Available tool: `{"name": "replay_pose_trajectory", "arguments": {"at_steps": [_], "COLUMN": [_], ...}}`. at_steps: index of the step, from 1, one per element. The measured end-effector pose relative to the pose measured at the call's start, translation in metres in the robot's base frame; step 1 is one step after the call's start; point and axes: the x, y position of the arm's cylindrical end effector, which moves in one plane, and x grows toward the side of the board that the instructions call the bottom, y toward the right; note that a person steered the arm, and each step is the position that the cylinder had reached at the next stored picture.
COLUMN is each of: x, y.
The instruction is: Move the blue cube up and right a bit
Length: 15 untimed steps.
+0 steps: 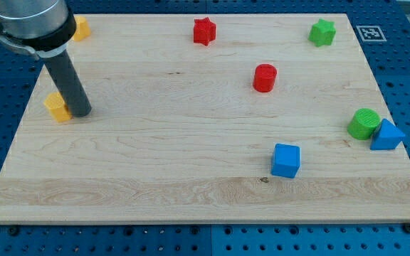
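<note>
The blue cube (285, 160) sits on the wooden board (191, 178) toward the view's lower right. My tip (80, 112) rests on the board at the view's left, far from the blue cube. It stands right beside a yellow block (57, 107), on that block's right side.
A red star (204, 30) and a green star (322, 32) sit near the view's top. A red cylinder (265, 77) stands above the blue cube. A green cylinder (363, 123) and a blue triangular block (386, 135) touch at the right edge. Another yellow block (81, 28) shows at top left.
</note>
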Motion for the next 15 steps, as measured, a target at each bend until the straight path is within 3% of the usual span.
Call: {"name": "replay_pose_trajectory", "arguments": {"at_steps": [3,7,10,12,13,15], "x": [0.001,0.059,0.089,0.155,0.16,0.105], "y": [-0.013,0.15,0.167,0.221,0.266,0.307]}}
